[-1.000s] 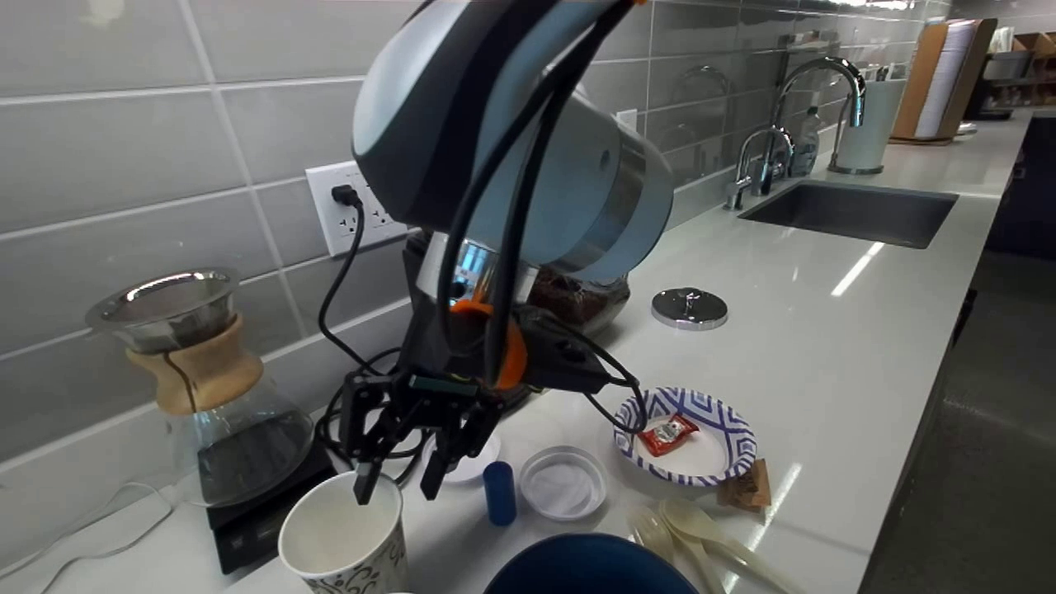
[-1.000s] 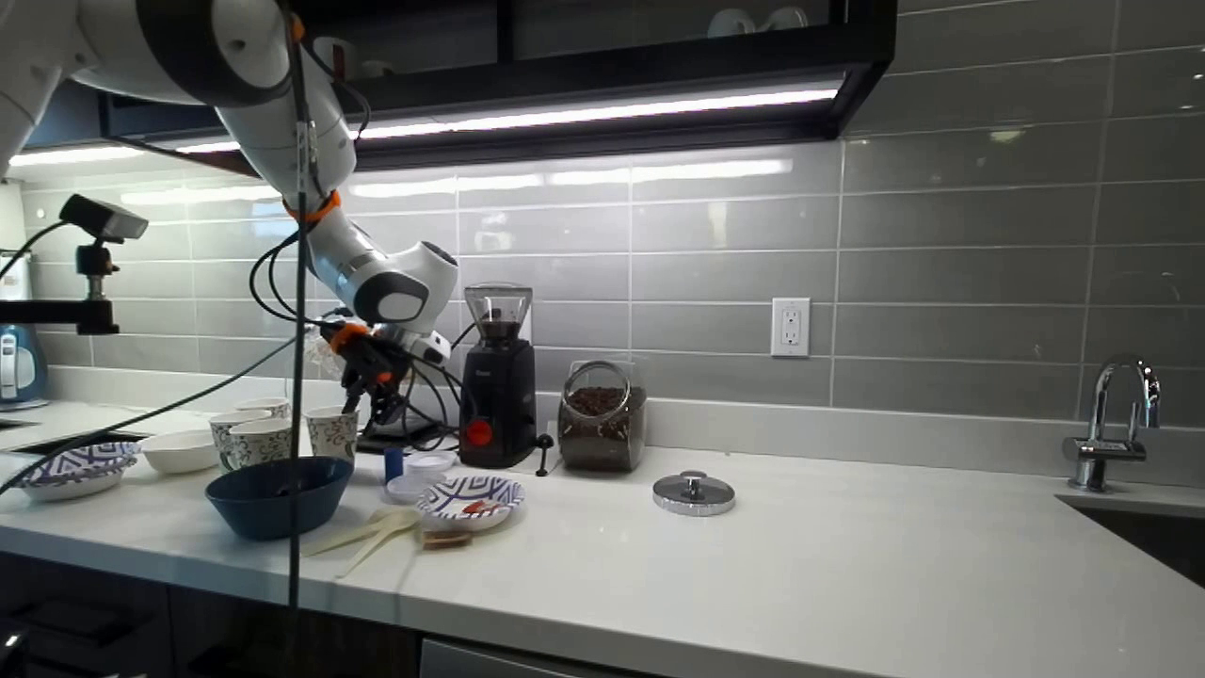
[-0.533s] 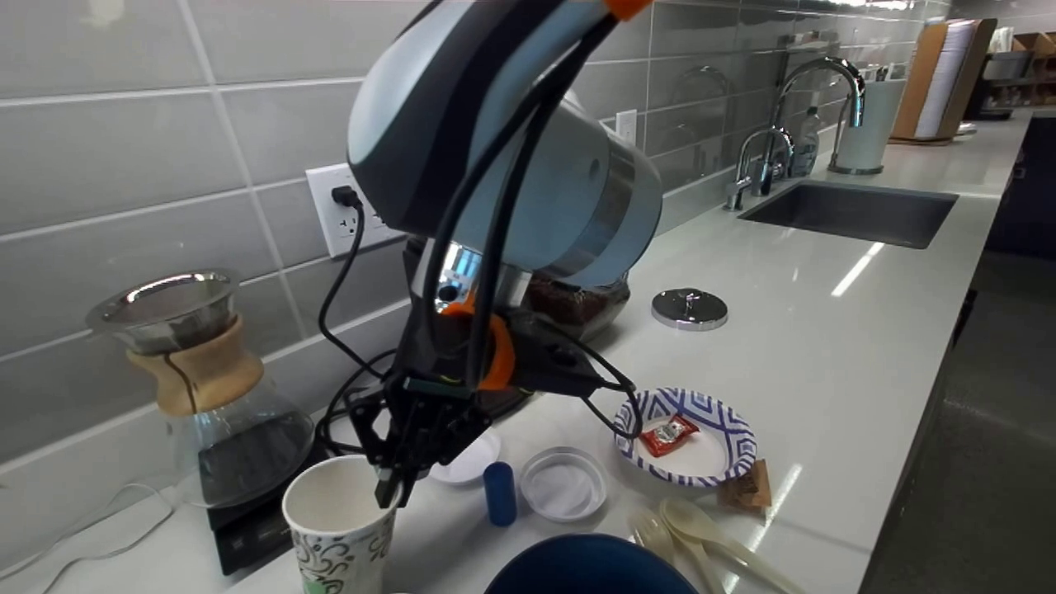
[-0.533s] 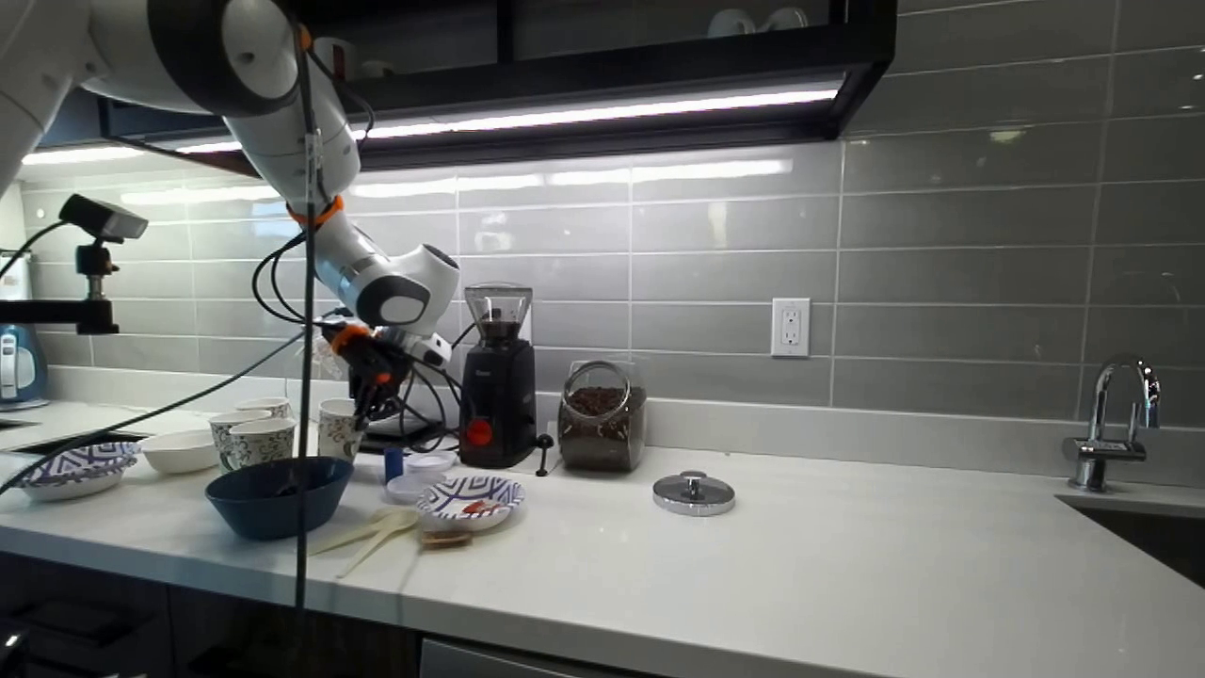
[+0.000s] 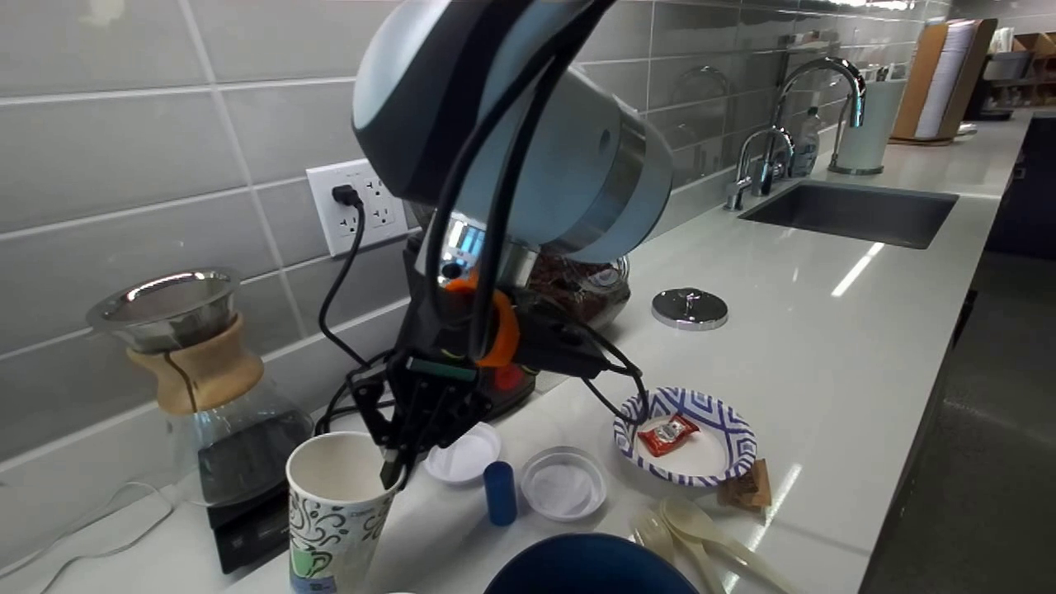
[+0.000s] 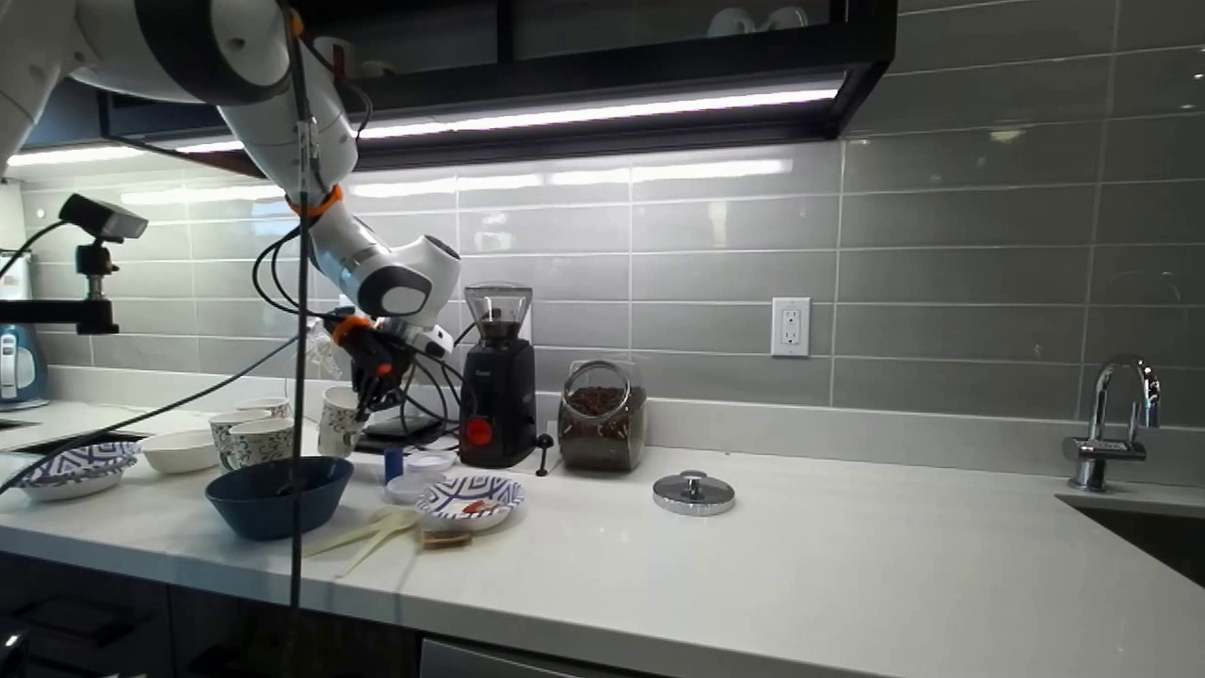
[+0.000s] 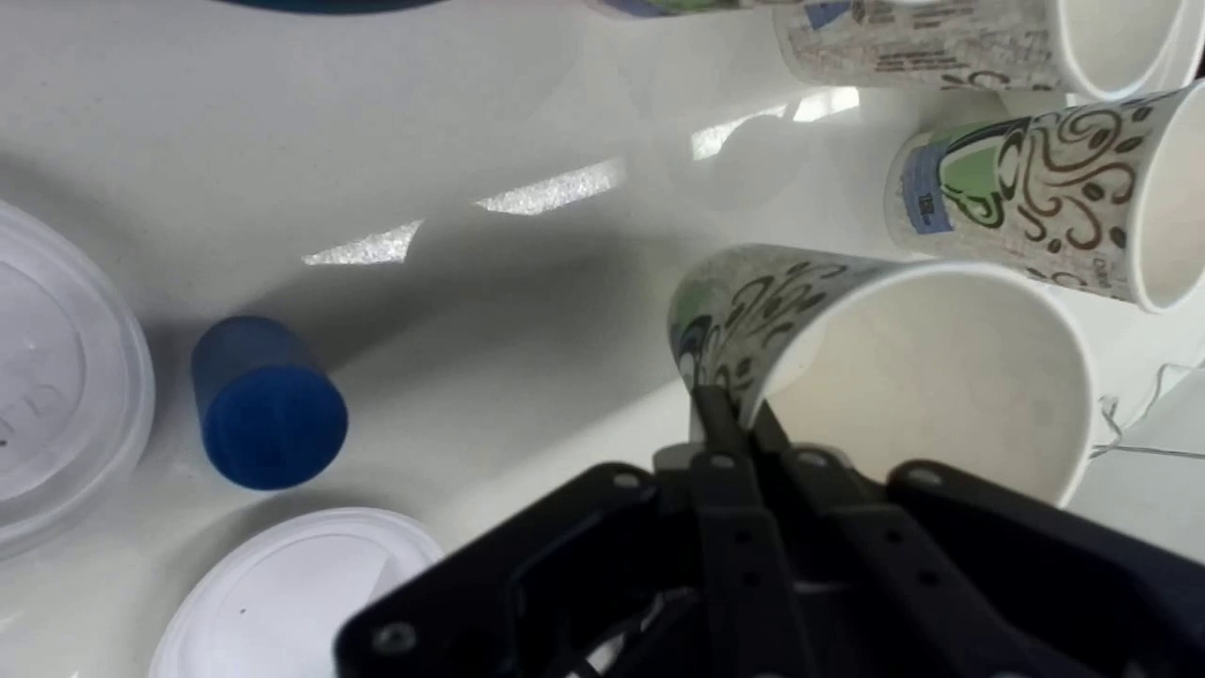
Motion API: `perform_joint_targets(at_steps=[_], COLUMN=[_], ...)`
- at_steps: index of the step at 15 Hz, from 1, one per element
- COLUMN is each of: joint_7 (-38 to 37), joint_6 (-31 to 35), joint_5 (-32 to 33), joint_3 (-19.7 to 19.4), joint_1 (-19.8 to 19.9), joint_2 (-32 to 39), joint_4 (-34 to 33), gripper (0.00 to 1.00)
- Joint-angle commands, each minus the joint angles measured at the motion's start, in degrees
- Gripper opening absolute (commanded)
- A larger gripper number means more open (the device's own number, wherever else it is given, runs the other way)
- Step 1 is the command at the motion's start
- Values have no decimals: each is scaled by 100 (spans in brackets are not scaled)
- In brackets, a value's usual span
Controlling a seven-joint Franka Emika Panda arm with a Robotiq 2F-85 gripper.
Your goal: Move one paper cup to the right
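Note:
A white paper cup with a swirl print hangs tilted from my gripper in both exterior views (image 5: 334,532) (image 6: 336,424). My gripper (image 5: 398,469) is shut on the wall of this cup at the rim. In the wrist view, one fingertip of the gripper (image 7: 744,424) lies inside the cup (image 7: 941,377) and one outside, the wall pinched between them. The cup seems lifted a little off the counter; its base is cut off or partly hidden. More paper cups (image 7: 1045,198) (image 6: 262,443) stand beside it, not held.
Close to the held cup are a blue cylinder (image 5: 500,493), white lids (image 5: 563,483) and a dark blue bowl (image 6: 279,499). A glass carafe (image 5: 239,437), a black grinder (image 6: 499,400) and a bean jar (image 6: 602,424) stand by the wall. A patterned plate (image 6: 471,499) lies nearer the front.
The gripper's jaws have come together on the cup's rim. The cup has risen and tipped with the gripper, showing more of its side; the surrounding items have stayed put.

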State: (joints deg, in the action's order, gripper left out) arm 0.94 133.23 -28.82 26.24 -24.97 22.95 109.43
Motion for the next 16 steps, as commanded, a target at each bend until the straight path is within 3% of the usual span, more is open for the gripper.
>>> perform_joint_targets(at_steps=[1, 5, 9, 13, 16], joint_7=[-259, -452, -868, -1742, -2399], joint_6=[-320, -793, -800, -858, -1200], joint_5=[-240, -673, -1027, -524, 365], joint_3=[42, -79, -428, -736, -804], joint_1=[229, 509, 631, 779, 1060], joint_2=[-811, -1918, -3217, -4470, -5187], joint_4=[482, 1154, 2109, 2986, 3232], gripper=[1, 1, 1, 1, 1])
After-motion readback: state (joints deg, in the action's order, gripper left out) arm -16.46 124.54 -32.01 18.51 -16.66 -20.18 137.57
